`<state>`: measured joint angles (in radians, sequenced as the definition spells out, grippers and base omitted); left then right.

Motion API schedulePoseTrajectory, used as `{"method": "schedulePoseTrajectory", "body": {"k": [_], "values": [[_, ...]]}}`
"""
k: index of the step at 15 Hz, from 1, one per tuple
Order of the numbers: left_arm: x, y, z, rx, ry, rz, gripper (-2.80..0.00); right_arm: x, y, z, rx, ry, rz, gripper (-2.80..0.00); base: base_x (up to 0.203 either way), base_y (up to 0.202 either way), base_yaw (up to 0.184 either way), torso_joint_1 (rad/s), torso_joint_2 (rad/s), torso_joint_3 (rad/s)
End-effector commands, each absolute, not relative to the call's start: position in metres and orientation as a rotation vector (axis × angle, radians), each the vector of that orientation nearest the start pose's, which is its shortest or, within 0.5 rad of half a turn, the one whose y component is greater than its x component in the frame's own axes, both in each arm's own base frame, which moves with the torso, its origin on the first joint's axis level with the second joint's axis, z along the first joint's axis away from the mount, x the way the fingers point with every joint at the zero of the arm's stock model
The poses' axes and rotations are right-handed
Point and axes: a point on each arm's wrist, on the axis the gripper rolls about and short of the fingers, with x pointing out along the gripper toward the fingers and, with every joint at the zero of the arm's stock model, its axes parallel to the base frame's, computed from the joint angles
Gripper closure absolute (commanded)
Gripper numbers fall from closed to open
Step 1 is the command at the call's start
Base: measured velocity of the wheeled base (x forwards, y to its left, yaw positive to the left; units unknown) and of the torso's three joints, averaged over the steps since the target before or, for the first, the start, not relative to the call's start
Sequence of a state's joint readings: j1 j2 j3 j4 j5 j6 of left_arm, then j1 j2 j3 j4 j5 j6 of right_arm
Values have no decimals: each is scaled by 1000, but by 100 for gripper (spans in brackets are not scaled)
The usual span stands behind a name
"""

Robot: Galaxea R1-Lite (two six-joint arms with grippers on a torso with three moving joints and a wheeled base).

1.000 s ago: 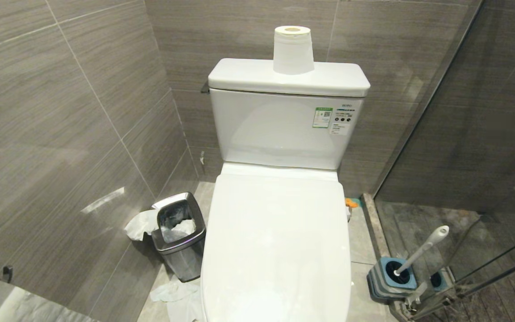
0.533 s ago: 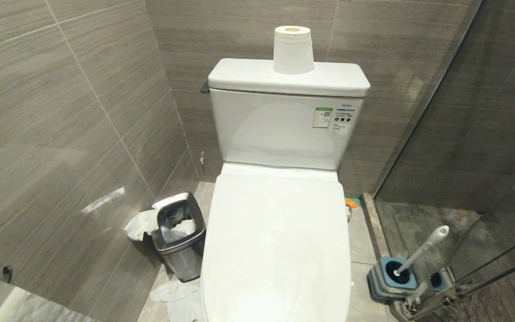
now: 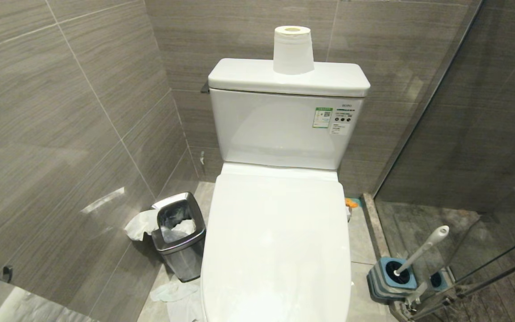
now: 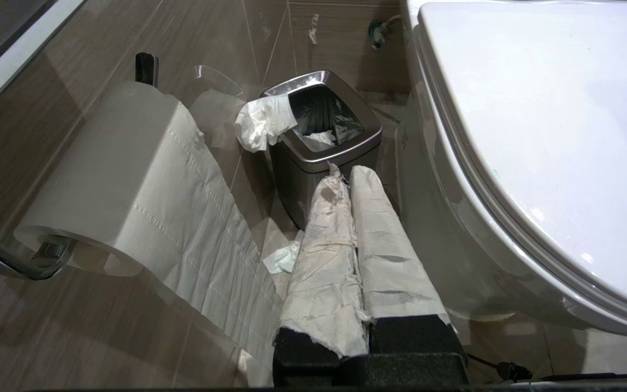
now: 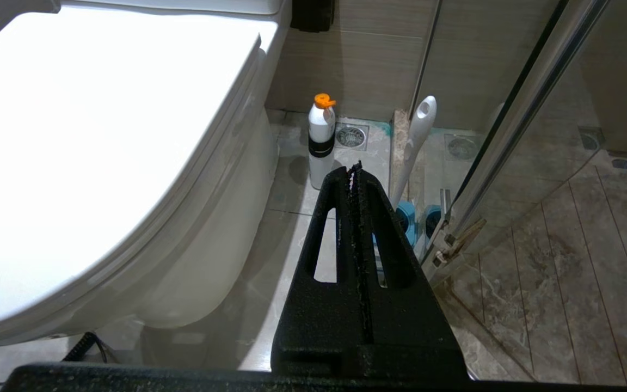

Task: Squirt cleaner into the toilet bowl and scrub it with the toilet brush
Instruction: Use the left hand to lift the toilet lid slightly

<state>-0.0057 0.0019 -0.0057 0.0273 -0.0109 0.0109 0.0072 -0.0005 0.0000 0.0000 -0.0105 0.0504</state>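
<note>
Grey-tiled floor, toilet brush [image 5: 416,142] just beyond the right pincer [image 5: 355,170], fingers pressed together, empty.

Stickers [image 3: 331,118] on the toilet tank [image 3: 280,129] are too small to read

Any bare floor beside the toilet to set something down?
Right side: bare tile between the toilet and brush holder, in front of the bottle. Left side crowded: waste bin and tissue scraps fill the gap to the wall.
</note>
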Motion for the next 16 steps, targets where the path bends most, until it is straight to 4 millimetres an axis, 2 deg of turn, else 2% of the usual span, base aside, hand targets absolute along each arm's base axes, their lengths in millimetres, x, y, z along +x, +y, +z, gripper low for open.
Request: {"method": "schedulePoseTrajectory", "body": {"k": [1, 16], "values": [[-23, 0, 74, 11, 23, -17, 0, -23, 0, 75, 51, 0, -3, 0, 0, 0, 0, 0, 0, 0], [-23, 0, 74, 11, 23, -15, 0, -23, 0, 75, 51, 0, -3, 0, 0, 0, 0, 0, 0, 0]]}}
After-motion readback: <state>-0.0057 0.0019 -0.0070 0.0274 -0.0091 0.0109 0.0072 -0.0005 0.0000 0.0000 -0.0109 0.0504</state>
